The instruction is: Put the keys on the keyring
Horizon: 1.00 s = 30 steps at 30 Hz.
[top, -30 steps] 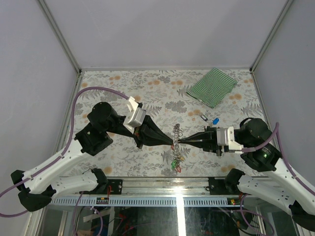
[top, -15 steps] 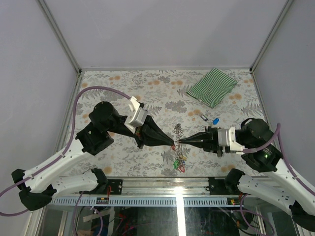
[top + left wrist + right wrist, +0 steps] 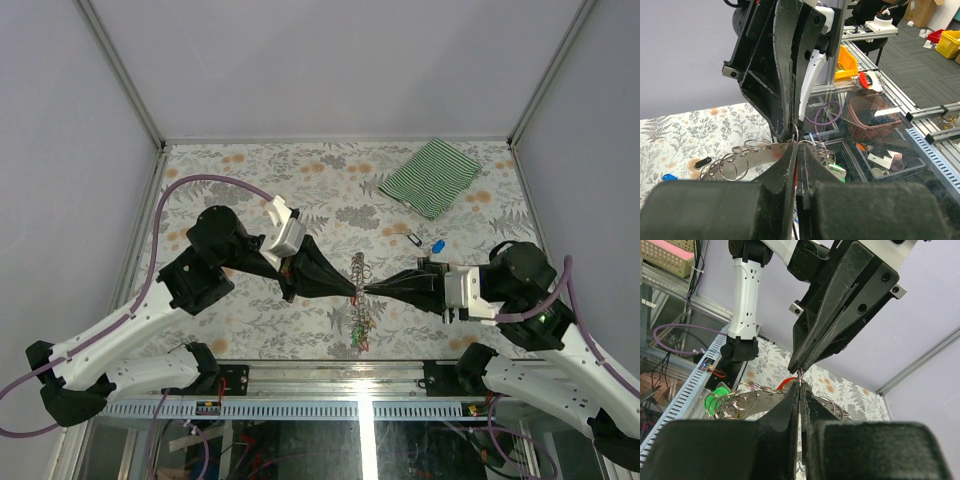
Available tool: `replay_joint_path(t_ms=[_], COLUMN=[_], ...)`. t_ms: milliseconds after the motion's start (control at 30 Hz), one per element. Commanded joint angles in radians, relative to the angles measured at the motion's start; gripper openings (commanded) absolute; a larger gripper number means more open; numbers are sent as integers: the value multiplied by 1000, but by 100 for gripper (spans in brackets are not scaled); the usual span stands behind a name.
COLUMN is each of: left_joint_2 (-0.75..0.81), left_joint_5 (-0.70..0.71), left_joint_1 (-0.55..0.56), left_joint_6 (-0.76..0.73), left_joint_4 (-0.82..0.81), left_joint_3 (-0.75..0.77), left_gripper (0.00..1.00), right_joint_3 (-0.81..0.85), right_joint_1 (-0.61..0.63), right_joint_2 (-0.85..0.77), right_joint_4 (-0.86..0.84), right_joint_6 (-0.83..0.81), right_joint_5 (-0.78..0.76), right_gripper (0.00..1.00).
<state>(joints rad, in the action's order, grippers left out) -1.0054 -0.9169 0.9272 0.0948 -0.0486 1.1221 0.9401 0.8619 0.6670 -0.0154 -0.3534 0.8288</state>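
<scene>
The left end effector [image 3: 351, 289] and right end effector [image 3: 369, 289] meet tip to tip over the middle of the table [image 3: 230, 180], both pinched tight on the keyring [image 3: 358, 266]. From it tagged keys [image 3: 359, 332] trail toward six o'clock. A black key [image 3: 413, 238] and blue key [image 3: 438, 246] lie loose at two o'clock, near the striped cloth [image 3: 432, 176].

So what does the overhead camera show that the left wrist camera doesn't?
Only overhead: the green-striped cloth at the far right of the table, and the full length of the keyring. Only left wrist: its small rings close up, and a brown basket beyond the table. Both: the left tool and right tool shut tip to tip on the keyring, and a blue key lying loose.
</scene>
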Motion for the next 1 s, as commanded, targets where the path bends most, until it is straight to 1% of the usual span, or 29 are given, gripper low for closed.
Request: replay_joint_path(t_ms=[0,267,367,533,733,867,967], left_joint_2=[-3,20,21,24,33,37,37], left_joint_5=[36,86,88,85,47,29,16], left_joint_1=[6,6,6,7,8,7,7], left_joint_6=[-16,-19,-15,-14,-30,-39,-38], left_joint_4=[-17,-19,-19,-19,-18,-21,-31], left_joint_3=[32,25,26,27,27,20,15], left_gripper=[0,0,0,0,0,0,0], right_joint_3=[37,-23,-34,-35,-37,-32,-30], right_joint_1=[1,1,1,1,0,0,1], right_joint_2=[-21,-82,-90,-82,-85,-84,-78], right_joint_4=[-39,-43,-41,-38,-40,-44,-69], right_joint_6=[-118,-339,-374,-376,-371,-325,-258], right_joint_5=[18,0,1,11,-12,-26,-32], right_gripper=[1,0,0,0,0,0,0])
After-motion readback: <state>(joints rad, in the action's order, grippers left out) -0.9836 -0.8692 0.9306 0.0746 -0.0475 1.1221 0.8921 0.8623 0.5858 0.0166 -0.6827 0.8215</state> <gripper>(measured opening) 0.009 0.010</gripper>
